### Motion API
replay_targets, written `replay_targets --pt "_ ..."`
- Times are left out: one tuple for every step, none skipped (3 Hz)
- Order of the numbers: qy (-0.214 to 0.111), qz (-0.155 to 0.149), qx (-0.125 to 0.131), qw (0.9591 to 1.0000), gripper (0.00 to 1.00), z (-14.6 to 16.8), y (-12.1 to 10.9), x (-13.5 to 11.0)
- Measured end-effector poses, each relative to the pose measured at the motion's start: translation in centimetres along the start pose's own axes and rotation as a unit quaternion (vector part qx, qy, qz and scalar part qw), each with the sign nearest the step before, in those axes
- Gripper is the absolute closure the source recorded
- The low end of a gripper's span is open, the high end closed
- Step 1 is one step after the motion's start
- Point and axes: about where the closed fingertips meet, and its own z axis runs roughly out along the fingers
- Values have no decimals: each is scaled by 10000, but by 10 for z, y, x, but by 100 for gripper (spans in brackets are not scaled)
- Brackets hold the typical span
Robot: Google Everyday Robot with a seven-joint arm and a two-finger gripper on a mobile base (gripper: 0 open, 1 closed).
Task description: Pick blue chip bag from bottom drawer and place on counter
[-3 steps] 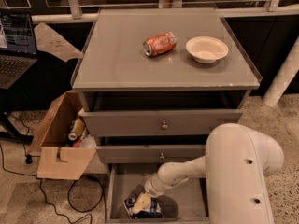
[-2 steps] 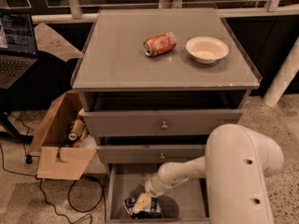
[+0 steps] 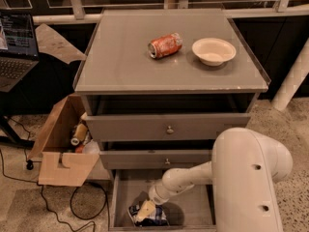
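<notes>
In the camera view, my arm fills the lower right. The big white elbow housing (image 3: 251,178) stands in front of the cabinet's right side. From it my forearm (image 3: 186,180) slopes down and to the left into the open bottom drawer (image 3: 198,208), ending in a rounded wrist (image 3: 161,193) low over the drawer's floor.

My jaws point down from that wrist, at the front left of the drawer, right on top of the blue chip bag (image 3: 155,218). I cannot tell how far apart they stand, or whether they have hold of anything. A pale tip sits against the bag, and the rest is hidden by my wrist.

The bag lies crumpled on the drawer floor near the front edge, left of centre, with white patches showing against the dark blue. The drawer is pulled well out. The two shallower drawers above it are each pulled out a little, and the upper knob (image 3: 169,129) is plain to see.

On the bench (image 3: 116,66), an orange soda can (image 3: 165,45) lies on its side. A cream bowl (image 3: 214,50) stands upright just to its right, not touching it.

To the left, an open cardboard box (image 3: 63,166) sits on the floor beside the cabinet. A laptop (image 3: 17,47) is at the far left edge.
</notes>
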Motion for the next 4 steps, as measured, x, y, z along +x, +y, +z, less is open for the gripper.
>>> replay_targets --pt "118 257 45 9996 0 29 -9 14" --pt "236 439 116 9987 0 48 -15 27" --pt "317 601 140 9976 0 63 -20 39" --pt "375 668 133 9970 0 74 -27 44"
